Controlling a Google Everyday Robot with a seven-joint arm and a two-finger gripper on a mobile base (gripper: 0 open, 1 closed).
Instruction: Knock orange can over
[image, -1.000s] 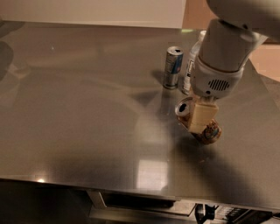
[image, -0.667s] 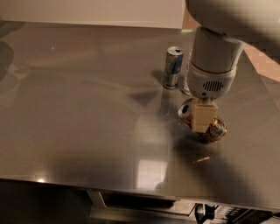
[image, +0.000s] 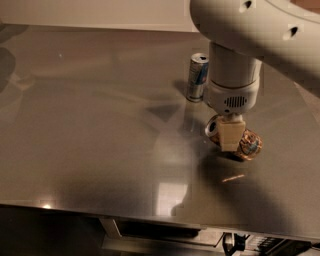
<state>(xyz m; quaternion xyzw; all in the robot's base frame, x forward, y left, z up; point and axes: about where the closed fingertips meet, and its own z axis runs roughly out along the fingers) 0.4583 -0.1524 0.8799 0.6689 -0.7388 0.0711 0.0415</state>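
While its closure cannot be told, gripper (image: 231, 137) is seen directly over orange can (image: 250, 145), judged tipped, top leftward.

On the table (image: 100, 125) the orange can (image: 248, 145) lies tipped; gripper (image: 231, 136) just over it — slim can (image: 197, 77) behind.

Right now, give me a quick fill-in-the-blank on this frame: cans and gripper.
1. The orange can lies on its ____ on the table.
2. The silver-and-blue can, farther back, stands ____.
3. The gripper hangs right over the ____ can, not the silver-and-blue one.

Missing words: side; upright; orange.
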